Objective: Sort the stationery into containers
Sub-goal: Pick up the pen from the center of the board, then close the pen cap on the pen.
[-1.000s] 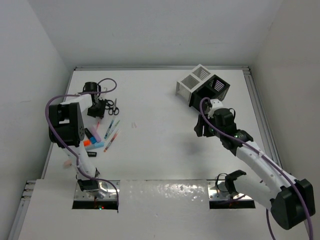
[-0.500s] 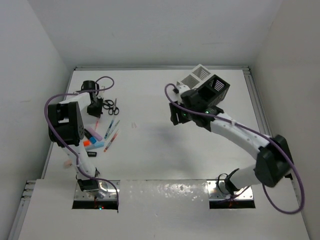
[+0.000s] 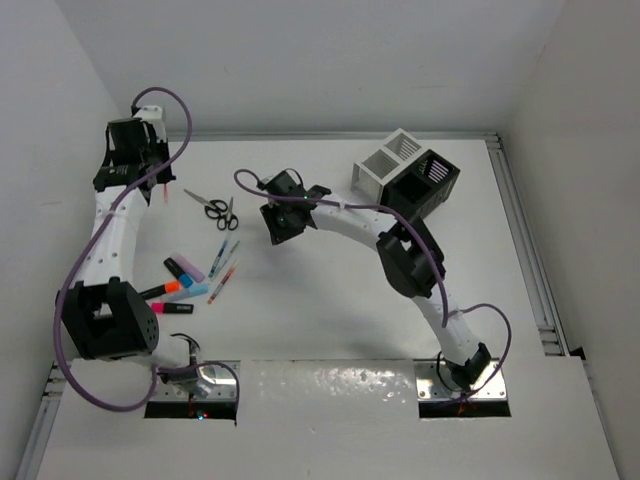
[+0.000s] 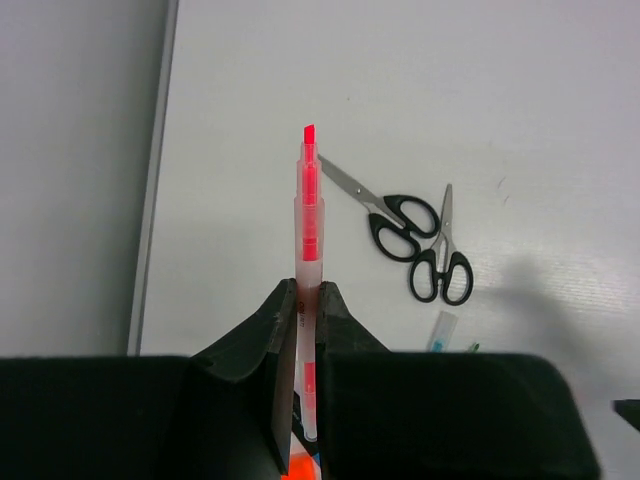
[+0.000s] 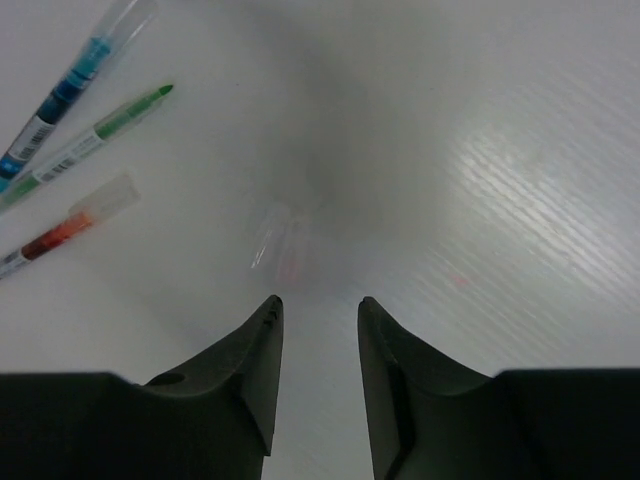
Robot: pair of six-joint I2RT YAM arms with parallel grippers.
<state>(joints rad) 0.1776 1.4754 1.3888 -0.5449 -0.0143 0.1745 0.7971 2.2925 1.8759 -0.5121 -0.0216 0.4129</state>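
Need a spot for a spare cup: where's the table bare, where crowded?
Bare: near middle and right edge of the white table, nearer than joined white and black slatted boxes. Crowded: left, around black-handled scissors, coloured pens, chunky highlighters.

Top view high, looking down the table [image 3: 330, 300], wrist views close, left shares scissors [image 4: 378, 208] with top

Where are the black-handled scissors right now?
In the top view, the two small black-handled metal scissors lie side by side on the left half of the white table, just beyond the thin coloured pens.

Two scissors [image 4: 374, 206], two joined boxes [image 3: 368, 181]
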